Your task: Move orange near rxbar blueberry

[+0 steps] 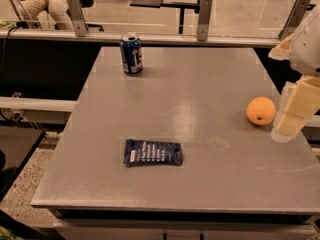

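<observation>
My gripper: open, empty. Orange just left of it, rxbar blueberry well left, on tabletop.

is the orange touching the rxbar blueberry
Apart. The camera view shows bare table between the orange and the rxbar blueberry; the gripper hangs at the right edge beside the orange.

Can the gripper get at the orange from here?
Probably yes. The gripper hangs just right of the orange, at the right edge of the table, with nothing between them. The soda can and rxbar blueberry sit well off to the left.
</observation>
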Motion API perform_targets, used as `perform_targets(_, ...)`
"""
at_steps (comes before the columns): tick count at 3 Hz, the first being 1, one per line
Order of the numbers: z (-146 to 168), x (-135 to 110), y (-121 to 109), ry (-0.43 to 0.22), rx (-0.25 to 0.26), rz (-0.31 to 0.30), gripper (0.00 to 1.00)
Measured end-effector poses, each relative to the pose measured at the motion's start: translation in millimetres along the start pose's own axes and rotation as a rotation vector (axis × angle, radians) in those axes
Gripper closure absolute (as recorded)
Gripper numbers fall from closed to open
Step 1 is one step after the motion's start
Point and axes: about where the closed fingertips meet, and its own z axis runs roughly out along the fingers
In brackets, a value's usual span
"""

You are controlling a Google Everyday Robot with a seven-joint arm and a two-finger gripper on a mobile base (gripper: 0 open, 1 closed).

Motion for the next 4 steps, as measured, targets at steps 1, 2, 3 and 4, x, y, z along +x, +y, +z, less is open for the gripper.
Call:
perform_targets(1, 0, 0, 0, 0.000, 0.001, 0.000, 0.00)
perform_targets(2, 5, 3, -11, -0.006, 0.013, 0.016, 0.00)
perform_targets(3, 22, 14, -28, -0.021, 0.008, 0.050, 0.00)
perform_targets(4, 42, 28, -47, -0.043, 0.004, 0.081, 0.00)
